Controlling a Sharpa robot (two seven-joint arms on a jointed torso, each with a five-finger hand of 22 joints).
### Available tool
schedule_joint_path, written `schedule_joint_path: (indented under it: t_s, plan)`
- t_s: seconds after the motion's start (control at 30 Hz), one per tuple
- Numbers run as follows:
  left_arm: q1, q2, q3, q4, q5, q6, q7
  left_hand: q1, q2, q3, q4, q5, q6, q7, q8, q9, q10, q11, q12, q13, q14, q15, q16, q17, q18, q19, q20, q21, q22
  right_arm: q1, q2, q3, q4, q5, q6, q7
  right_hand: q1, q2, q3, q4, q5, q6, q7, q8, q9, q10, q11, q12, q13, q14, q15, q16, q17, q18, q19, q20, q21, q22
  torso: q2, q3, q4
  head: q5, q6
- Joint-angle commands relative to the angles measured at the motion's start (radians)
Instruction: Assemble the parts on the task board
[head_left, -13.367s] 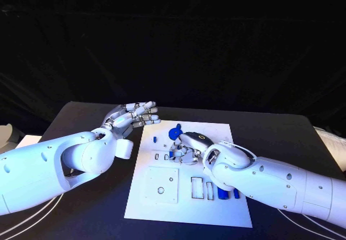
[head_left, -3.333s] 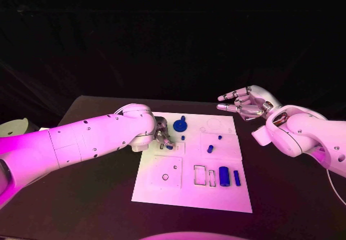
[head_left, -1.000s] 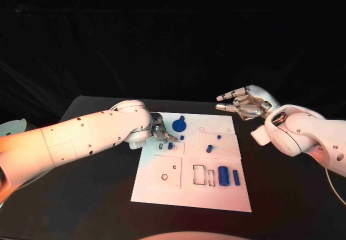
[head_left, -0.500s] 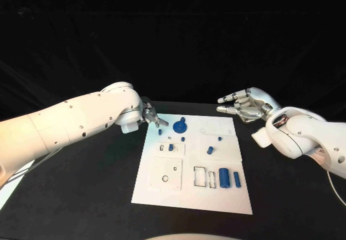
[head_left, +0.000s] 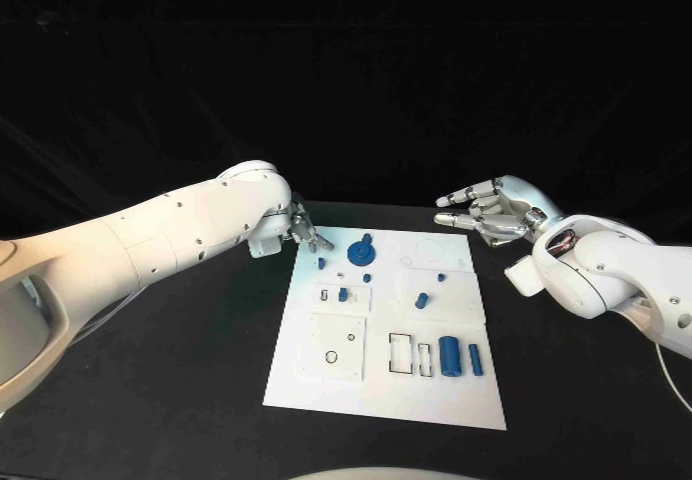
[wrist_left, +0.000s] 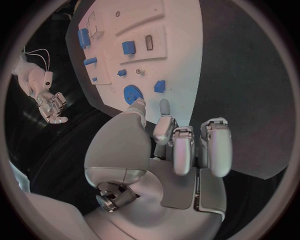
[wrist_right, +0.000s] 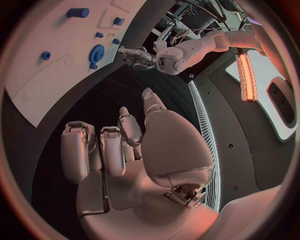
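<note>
**Q:** What does the present moment show, and how should the step in hand be carried out well?

**A:** The left hand (head_left: 300, 233) hovers off the far left corner of the task board (head_left: 361, 390), its fingers loosely apart with nothing between them, as the left wrist view confirms (wrist_left: 181, 145). The right hand (head_left: 490, 212) is held up beyond the board's far right corner, fingers curved but spread, palm empty. On the board, a gear-shaped part (head_left: 359, 250) lies near the far edge, small parts (head_left: 320, 264) and (head_left: 366, 276) close by it, a short peg (head_left: 342, 294) in the left middle panel, another (head_left: 420, 298) on the right, and two longer parts (head_left: 449, 352) and (head_left: 475, 359) in the near right area. The step appears to be choosing and reaching for the next part. It would be done well by lowering the nearer hand straight over one piece, fingers opened just wide of it, so that neighbouring pieces are not knocked.

**Q:** How does this differ from the frame of 3.3 s ago?

**A:** Then the left hand was down on the board at the left middle panel; it has since lifted away to the far left corner. The short peg stands in that panel. The right hand is in much the same raised pose.
</note>
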Motion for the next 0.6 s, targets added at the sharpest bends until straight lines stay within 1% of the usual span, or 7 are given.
schedule_joint_path:
  t_s: [0.03,0.13,0.27,0.3,0.4,0.53,0.6]
  plan:
    - [0.000,0.016,-0.003,-0.024,-0.040,0.064,0.037,-0.001,0.008,-0.008,-0.001,-0.002,0.008,-0.003,0.003,-0.002,0.008,-0.001,0.007,0.003,0.103,0.004,0.003,0.263,0.002,0.068,0.008,0.004,0.171,-0.001,0.002,0.000,0.000,-0.003,0.016,0.005,0.000,0.009,-0.006,0.001,-0.001,0.004,-0.002,0.004,0.002,-0.005,-0.003,-0.004,-0.001,0.079,-0.006,-0.003,0.165,0.007,-0.007,0.001,-0.006,-0.001,0.002,-0.0015,-0.0002,0.000,0.000]
    - [-0.001,0.026,-0.007,-0.036,-0.043,0.073,0.039,-0.001,0.009,-0.010,-0.001,-0.003,0.011,-0.004,0.005,-0.002,0.010,-0.002,0.009,0.005,0.103,0.004,0.003,0.263,0.001,0.069,0.008,0.005,0.172,-0.001,0.004,0.000,-0.001,-0.003,0.016,0.005,0.000,0.009,-0.006,0.001,-0.001,0.004,-0.002,0.004,0.002,-0.005,-0.003,-0.004,-0.001,0.079,-0.006,-0.003,0.165,0.007,-0.007,0.001,-0.006,-0.001,0.002,-0.0016,0.0002,0.000,-0.002]
    - [-0.003,0.037,-0.011,-0.049,-0.045,0.078,0.040,-0.001,0.010,-0.010,-0.001,-0.003,0.012,-0.005,0.005,-0.002,0.011,-0.002,0.011,0.006,0.103,0.003,0.003,0.263,0.001,0.069,0.008,0.005,0.172,-0.001,0.006,0.000,-0.002,-0.003,0.017,0.005,0.000,0.009,-0.006,0.001,-0.001,0.004,-0.002,0.004,0.002,-0.005,-0.003,-0.004,-0.001,0.079,-0.006,-0.003,0.165,0.007,-0.007,0.001,-0.006,-0.001,0.001,-0.0004,-0.0003,0.004,-0.003]
    - [-0.003,0.039,-0.012,-0.051,-0.045,0.080,0.040,-0.001,0.010,-0.010,-0.001,-0.003,0.013,-0.005,0.005,-0.002,0.011,-0.002,0.011,0.006,0.103,0.003,0.003,0.263,0.001,0.069,0.007,0.005,0.172,-0.001,0.006,0.000,-0.002,-0.003,0.017,0.006,0.000,0.009,-0.006,0.001,-0.001,0.004,-0.002,0.004,0.002,-0.005,-0.003,-0.004,-0.001,0.079,-0.006,-0.003,0.165,0.007,-0.007,0.001,-0.006,-0.001,0.001,-0.0007,-0.0003,0.004,-0.003]
    - [-0.004,0.043,-0.013,-0.055,-0.045,0.085,0.039,0.000,0.011,-0.011,-0.001,-0.002,0.015,-0.006,0.006,-0.001,0.012,-0.003,0.012,0.008,0.103,0.003,0.003,0.263,0.001,0.069,0.007,0.006,0.173,-0.001,0.007,0.000,-0.003,-0.003,0.018,0.006,0.000,0.009,-0.006,0.001,-0.001,0.004,-0.002,0.004,0.002,-0.005,-0.003,-0.004,-0.001,0.079,-0.006,-0.003,0.165,0.007,-0.007,0.001,-0.006,-0.001,0.001,-0.0003,-0.0005,0.005,-0.004]
    - [-0.004,0.046,-0.014,-0.060,-0.046,0.094,0.036,0.007,0.019,-0.010,-0.004,-0.002,0.020,-0.009,0.009,-0.002,0.014,-0.005,0.014,0.009,0.103,0.001,0.003,0.263,0.001,0.070,0.005,0.006,0.174,-0.001,0.007,0.000,-0.003,-0.003,0.019,0.006,0.000,0.009,-0.006,0.001,-0.001,0.004,-0.002,0.004,0.002,-0.005,-0.003,-0.004,-0.001,0.079,-0.006,-0.003,0.165,0.007,-0.007,0.001,-0.006,-0.001,0.001,0.0005,-0.0003,0.006,-0.004]
    - [-0.005,0.047,-0.014,-0.061,-0.046,0.100,0.034,0.011,0.022,-0.010,-0.005,-0.002,0.021,-0.009,0.009,-0.002,0.015,-0.006,0.016,0.010,0.103,0.000,0.003,0.263,0.001,0.070,0.005,0.006,0.174,-0.001,0.007,0.000,-0.003,-0.003,0.019,0.006,0.000,0.009,-0.006,0.001,-0.001,0.004,-0.002,0.004,0.002,-0.005,-0.003,-0.004,-0.001,0.079,-0.006,-0.003,0.165,0.007,-0.007,0.001,-0.006,-0.001,0.001,0.0002,-0.0001,0.005,-0.005]
